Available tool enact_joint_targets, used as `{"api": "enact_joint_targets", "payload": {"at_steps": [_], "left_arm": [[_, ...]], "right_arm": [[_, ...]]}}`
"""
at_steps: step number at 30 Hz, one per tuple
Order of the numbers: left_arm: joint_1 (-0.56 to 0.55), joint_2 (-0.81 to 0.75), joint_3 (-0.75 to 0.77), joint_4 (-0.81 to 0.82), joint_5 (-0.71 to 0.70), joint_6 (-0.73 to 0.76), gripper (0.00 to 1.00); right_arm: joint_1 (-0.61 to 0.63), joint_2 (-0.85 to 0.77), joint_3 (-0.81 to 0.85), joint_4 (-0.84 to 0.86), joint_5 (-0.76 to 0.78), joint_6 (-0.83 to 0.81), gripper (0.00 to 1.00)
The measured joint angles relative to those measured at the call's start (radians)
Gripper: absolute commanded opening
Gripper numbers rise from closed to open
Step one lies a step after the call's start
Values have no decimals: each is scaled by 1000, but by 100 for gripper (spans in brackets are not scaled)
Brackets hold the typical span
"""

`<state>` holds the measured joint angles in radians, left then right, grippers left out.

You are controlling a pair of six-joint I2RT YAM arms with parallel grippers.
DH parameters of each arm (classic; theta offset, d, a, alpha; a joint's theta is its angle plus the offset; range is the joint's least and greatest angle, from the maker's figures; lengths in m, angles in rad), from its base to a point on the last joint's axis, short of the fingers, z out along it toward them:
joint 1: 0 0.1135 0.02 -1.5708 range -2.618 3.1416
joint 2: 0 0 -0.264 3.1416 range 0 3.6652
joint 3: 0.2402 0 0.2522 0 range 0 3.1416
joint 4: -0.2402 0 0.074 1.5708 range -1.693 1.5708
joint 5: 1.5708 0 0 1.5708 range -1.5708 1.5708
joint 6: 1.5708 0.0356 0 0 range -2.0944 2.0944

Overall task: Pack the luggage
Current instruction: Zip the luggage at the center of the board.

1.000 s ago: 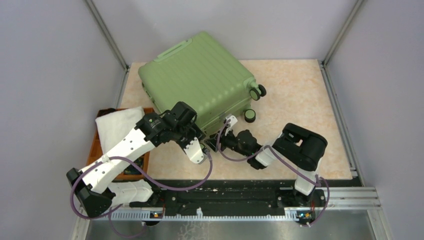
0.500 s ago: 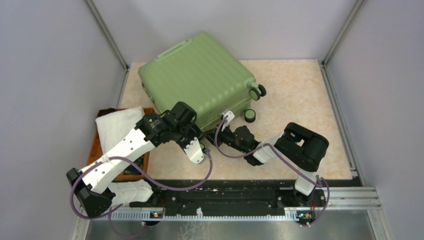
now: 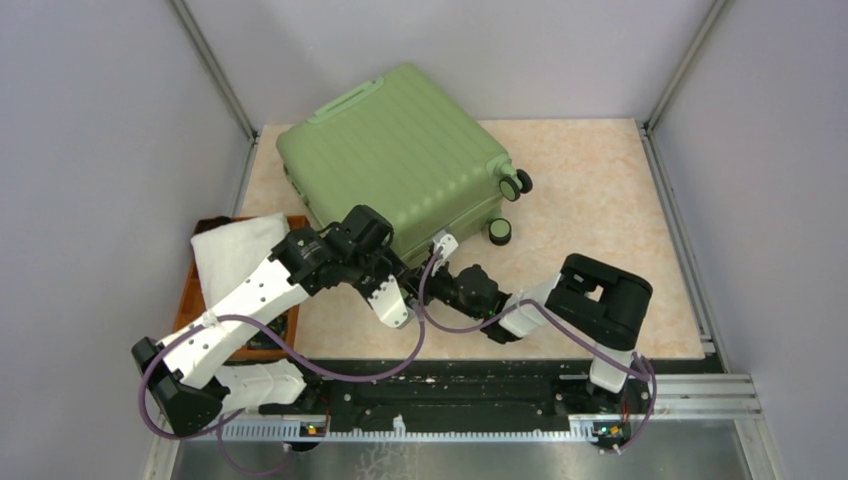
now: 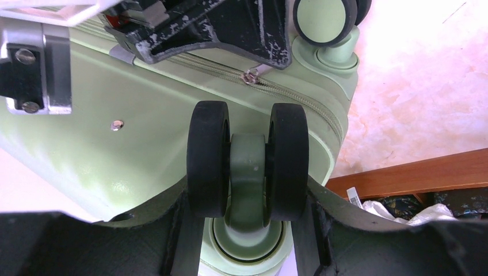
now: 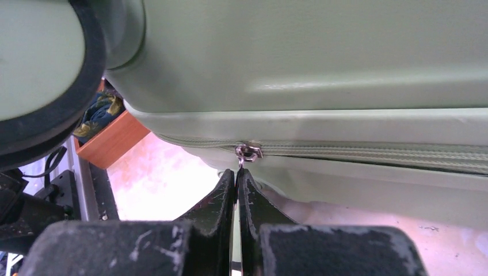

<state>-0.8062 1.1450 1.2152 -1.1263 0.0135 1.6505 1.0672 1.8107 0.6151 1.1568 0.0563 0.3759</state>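
Since the luggage (image 3: pixel 400 150) is shut, it is judged that the step in hand is to open its zip.

From the top view, the luggage is seen lying flat on the surface (image 3: pixel 600 200), in the upper middle of the frame and turned a little. It is light green, with ribs along its hard shell. A green handle (image 3: pixel 345 100) is at its far edge and small black wheels (image 3: pixel 517 185) are at its right side. Both arms are bent in to its near corner, just below the middle of the frame. A white cloth (image 3: pixel 235 250) is seen on an orange box (image 3: pixel 190 310) at the left.

From the left wrist view, one wheel (image 4: pixel 247 155) is seen in the middle, made of two black discs on a green stem. The left claw (image 4: pixel 247 198) is set half wide round this wheel, with a finger pressed on each side, so the wheel is held. The zip pull (image 4: pixel 253 73) is seen near the top.

From the right wrist view, the zip line is seen running across the green shell. The right claw (image 5: pixel 237 181) is pinched tight on the little metal tab that hangs from the zip pull.

For the step to be done well, the tab should be drawn along the zip line, not away from it, and slowly round the corner. The wheel should be gripped firmly so that the luggage is not dragged. If the tab slips out, it should be pinched again.
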Motion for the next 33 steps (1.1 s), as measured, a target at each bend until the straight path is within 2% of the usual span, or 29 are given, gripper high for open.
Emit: {"api": "enact_joint_targets", "payload": {"at_steps": [9, 12, 14, 16, 19, 23, 28, 31, 32, 33], "left_arm": [[0, -3, 0, 4, 4, -5, 0], [0, -3, 0, 3, 5, -6, 0], [0, -3, 0, 4, 5, -8, 0], [0, -3, 0, 6, 8, -16, 0], [0, 0, 0, 12, 16, -29, 0], [-1, 28, 8, 18, 42, -48, 0], [-50, 158, 105, 24, 62, -110, 0], [-105, 278, 200, 53, 60, -174, 0], [-124, 325, 242, 63, 59, -205, 6], [-146, 393, 310, 70, 58, -252, 20]], "right_arm": [[40, 66, 49, 56, -28, 50, 0], [58, 94, 71, 72, -38, 80, 12], [60, 94, 69, 83, -34, 105, 28], [58, 74, 30, 112, -43, 154, 35], [22, -35, -92, 119, -46, 216, 41], [-126, -299, -227, 1, 21, 271, 44], [-266, -602, -269, -228, 109, 300, 43], [-359, -681, -267, -338, 119, 310, 43], [-390, -687, -264, -373, 119, 313, 43], [-423, -687, -253, -427, 118, 315, 43]]}}
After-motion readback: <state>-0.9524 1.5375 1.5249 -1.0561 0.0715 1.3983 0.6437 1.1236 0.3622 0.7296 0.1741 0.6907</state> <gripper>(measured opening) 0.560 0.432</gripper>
